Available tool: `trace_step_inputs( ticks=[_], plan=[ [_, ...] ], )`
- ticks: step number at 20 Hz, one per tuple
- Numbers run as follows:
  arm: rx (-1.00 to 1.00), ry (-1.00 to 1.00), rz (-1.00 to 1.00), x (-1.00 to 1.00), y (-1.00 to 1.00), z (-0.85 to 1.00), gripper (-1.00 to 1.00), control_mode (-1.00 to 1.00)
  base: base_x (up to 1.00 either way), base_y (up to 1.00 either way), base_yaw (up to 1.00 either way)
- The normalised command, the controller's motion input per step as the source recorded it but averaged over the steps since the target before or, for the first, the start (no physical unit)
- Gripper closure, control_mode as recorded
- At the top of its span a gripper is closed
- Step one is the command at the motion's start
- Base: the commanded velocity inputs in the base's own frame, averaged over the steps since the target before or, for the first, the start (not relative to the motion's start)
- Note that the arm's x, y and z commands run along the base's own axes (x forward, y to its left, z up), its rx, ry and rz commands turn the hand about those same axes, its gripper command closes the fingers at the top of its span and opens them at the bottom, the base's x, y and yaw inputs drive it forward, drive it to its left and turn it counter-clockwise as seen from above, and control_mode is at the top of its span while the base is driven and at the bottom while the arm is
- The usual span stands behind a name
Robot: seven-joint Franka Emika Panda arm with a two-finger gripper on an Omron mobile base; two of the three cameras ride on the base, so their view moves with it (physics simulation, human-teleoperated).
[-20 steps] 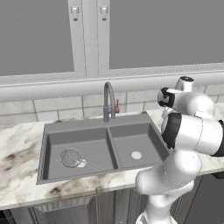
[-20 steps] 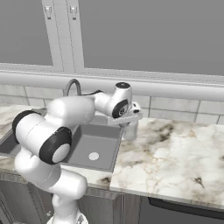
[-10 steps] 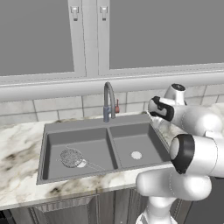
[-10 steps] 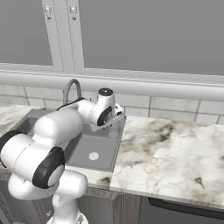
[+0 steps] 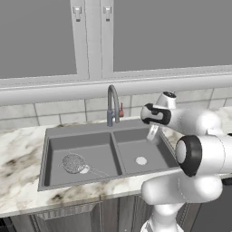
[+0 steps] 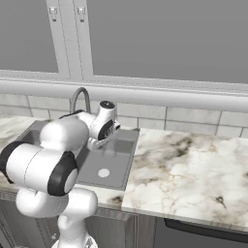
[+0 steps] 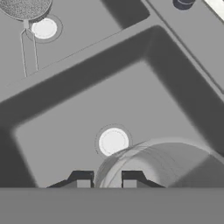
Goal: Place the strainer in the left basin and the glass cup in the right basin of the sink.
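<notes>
Windows: two large grey panes (image 5: 172,34) behind white frames, divided by a white vertical mullion (image 5: 93,38).
Wall: pale grey tiled backsplash (image 6: 203,120) under a white sill.
Tabletop: white-and-brown marbled stone tabletop (image 6: 189,167).
Below: grey cabinet fronts (image 5: 68,217).

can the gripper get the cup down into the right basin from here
Probably yes: the gripper holds the glass cup over the right basin, with nothing lying under it but the drain.

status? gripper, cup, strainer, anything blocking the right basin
Gripper shut on glass cup, held above right basin. Strainer already lying in left basin. Right basin bare apart from its drain; nothing in the way.
</notes>
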Motion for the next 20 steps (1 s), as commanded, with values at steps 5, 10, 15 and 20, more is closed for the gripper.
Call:
trace_step_inputs(
  ticks=[5, 10, 15, 20],
  plan=[
    [-0.02, 0.00, 0.03, 0.14, 0.13, -0.42, 1.00, -1.00, 0.00, 0.00, 0.00],
    [-0.02, -0.05, 0.01, 0.14, -0.03, -0.53, 1.00, -1.00, 0.00, 0.00, 0.00],
    [0.00, 0.00, 0.05, 0.01, 0.07, -0.51, 1.00, -1.00, 0.00, 0.00, 0.00],
    [0.00, 0.00, 0.05, 0.01, 0.11, -0.44, 1.00, -1.00, 0.00, 0.00, 0.00]
  ],
)
